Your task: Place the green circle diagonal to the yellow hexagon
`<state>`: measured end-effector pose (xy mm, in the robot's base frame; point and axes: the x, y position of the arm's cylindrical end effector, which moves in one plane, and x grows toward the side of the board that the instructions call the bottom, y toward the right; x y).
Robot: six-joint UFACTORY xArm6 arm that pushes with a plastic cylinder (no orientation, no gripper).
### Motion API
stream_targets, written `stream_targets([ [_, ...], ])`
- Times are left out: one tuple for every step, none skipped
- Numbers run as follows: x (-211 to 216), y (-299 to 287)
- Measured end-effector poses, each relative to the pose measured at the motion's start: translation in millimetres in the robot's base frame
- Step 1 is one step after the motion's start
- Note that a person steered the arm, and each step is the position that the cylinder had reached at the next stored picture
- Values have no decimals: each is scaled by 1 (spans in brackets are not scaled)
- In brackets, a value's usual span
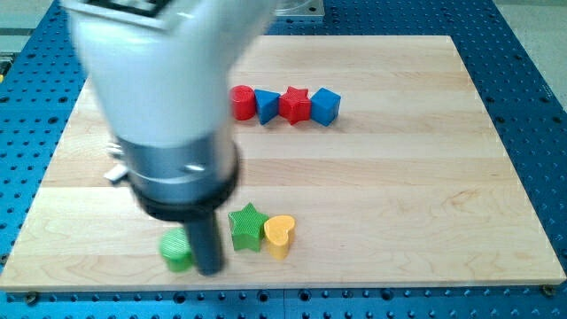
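The green circle [177, 252] lies near the board's bottom edge at the view's lower left. My tip [210, 269] stands just to its right, touching or nearly touching it, between it and a green star [248, 227]. A yellow heart [280, 236] sits against the star's right side. No yellow hexagon shows; the arm's large body [164, 97] hides much of the board's left half.
A row of a red circle [243, 101], a blue triangle [267, 106], a red star [295, 104] and a blue cube [325, 106] lies at the top middle. The wooden board [425, 195] rests on a blue perforated table [540, 106]; its bottom edge is close below the circle.
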<state>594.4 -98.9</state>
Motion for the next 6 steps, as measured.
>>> stream_targets([
  [-64,-53],
  [-31,-9],
  [-15,7],
  [-10,-63],
  [-53,-88],
  [-47,-68],
])
